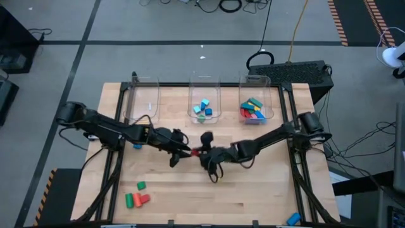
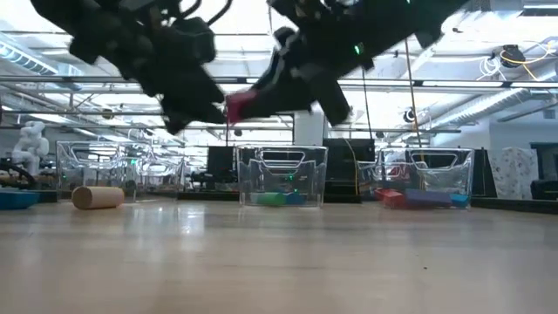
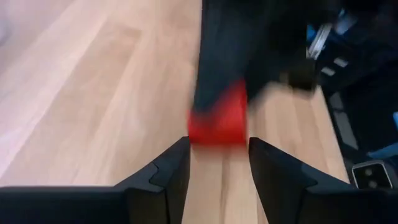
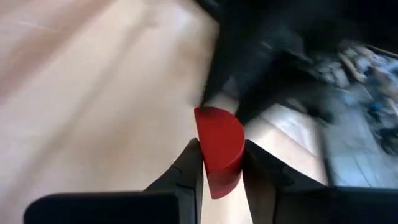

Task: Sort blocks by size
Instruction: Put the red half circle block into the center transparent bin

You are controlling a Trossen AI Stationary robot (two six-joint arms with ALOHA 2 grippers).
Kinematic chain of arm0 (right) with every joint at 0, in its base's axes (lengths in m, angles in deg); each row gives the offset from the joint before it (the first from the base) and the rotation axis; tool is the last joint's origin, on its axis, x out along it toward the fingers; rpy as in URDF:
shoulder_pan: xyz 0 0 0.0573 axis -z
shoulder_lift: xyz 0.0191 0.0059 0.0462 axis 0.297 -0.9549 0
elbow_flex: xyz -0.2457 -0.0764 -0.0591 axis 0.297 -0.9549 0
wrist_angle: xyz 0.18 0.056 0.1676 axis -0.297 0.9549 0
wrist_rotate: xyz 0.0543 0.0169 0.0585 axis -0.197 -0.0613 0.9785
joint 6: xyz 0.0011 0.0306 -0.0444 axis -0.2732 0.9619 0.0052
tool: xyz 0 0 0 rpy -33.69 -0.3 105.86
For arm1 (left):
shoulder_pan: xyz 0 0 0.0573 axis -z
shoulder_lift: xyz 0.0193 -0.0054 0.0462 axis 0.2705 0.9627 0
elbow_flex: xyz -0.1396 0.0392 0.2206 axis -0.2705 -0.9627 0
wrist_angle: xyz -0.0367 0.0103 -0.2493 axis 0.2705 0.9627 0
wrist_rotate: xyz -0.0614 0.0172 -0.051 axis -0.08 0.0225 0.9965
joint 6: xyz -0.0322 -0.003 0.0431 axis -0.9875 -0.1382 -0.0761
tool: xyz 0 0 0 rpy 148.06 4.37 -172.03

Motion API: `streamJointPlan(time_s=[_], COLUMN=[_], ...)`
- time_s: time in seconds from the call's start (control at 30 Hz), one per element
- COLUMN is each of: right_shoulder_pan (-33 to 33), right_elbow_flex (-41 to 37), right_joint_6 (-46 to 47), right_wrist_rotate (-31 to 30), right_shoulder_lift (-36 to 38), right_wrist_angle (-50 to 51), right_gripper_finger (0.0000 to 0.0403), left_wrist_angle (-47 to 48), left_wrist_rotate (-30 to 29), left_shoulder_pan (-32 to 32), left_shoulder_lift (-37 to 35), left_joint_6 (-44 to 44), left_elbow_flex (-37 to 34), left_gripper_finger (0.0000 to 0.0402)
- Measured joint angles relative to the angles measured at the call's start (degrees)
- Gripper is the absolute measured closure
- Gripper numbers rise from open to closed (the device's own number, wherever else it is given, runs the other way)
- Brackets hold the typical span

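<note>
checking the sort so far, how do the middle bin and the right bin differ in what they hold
Colours: the middle bin holds blue and green blocks only; the right bin also holds red and yellow ones.
Size: the middle bin's pieces look small and cube-like; the right bin's look longer, like bars.
Fill: the right bin's pile covers more of its floor.
Both are clear bins along the table's far edge.

Wooden table (image 1: 253, 190), three clear bins (image 1: 204, 95) along its far edge, black case (image 1: 297, 71) just behind them, yellow cable (image 1: 296, 31) and dark cables (image 1: 231, 6) on grey floor (image 1: 158, 25)
</note>
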Motion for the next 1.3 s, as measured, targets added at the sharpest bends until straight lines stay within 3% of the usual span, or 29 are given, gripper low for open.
streamJointPlan(time_s=[0.23, 0.33, 0.5, 0.63, 0.87, 1.03, 1.3], right_shoulder_pan=[9.61, 18.00, 32.92, 40.34, 44.23, 44.32, 44.32], right_elbow_flex=[0.00, 0.00, 0.00, 0.00, 4.72, 12.97, 20.74], right_joint_6=[2.00, 7.29, 20.78, 23.86, 23.89, 20.80, 18.40], right_wrist_rotate=[0.81, 8.14, 27.22, 33.44, 40.11, 41.68, 41.70], right_shoulder_lift=[10.36, 13.36, 13.20, 10.13, 3.52, -1.96, -7.16], right_wrist_angle=[7.67, 10.31, 11.60, 12.04, 14.77, 24.78, 32.75], right_gripper_finger=[0.0337, 0.0337, 0.0337, 0.0334, 0.0333, 0.0331, 0.0281], left_wrist_angle=[16.75, 24.45, 34.99, 42.42, 51.19, 53.72, 54.16], left_wrist_rotate=[-10.59, -14.72, -19.46, -20.84, -19.58, -16.05, -12.48], left_shoulder_pan=[-0.02, 0.05, 0.00, -0.79, -3.39, -4.97, -6.55], left_shoulder_lift=[-11.08, -13.63, -14.37, -14.37, -14.37, -14.35, -14.35], left_joint_6=[-0.10, -2.67, -6.86, -9.41, -12.58, -12.65, -11.17], left_elbow_flex=[-0.17, -0.26, -0.28, -0.28, -0.28, -0.28, -0.28], left_gripper_finger=[0.0239, 0.0239, 0.0238, 0.0238, 0.0238, 0.0238, 0.0238])
